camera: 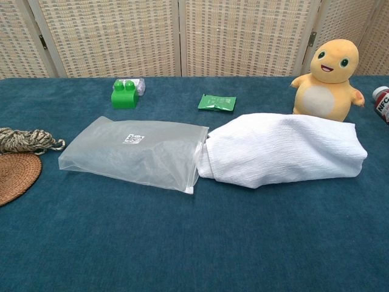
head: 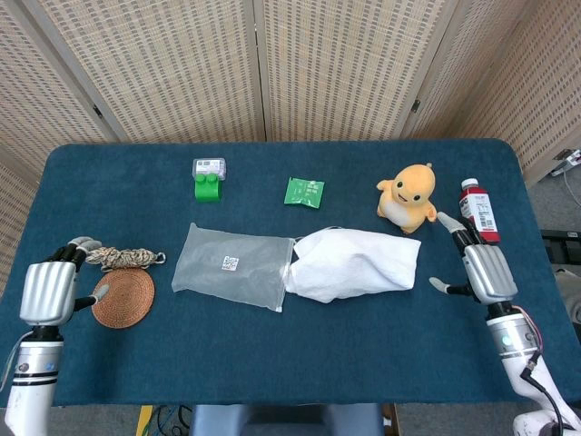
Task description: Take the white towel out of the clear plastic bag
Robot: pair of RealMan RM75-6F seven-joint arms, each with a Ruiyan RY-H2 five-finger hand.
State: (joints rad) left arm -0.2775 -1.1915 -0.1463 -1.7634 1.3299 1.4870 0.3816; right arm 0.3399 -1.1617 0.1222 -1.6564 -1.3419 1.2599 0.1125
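Beside bag (head: 233, 267), towel (head: 354, 263) (clear of right hand (head: 487, 272)).

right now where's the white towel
In the head view the white towel lies mid-table, right of the plastic bag with its left end at the bag's mouth, just in front of the yellow plush toy.

Bare cloth spans the frame's lower half, while the plush toy (head: 406, 197) and bottle (head: 477, 211) crowd the towel (head: 354, 263) at upper right.
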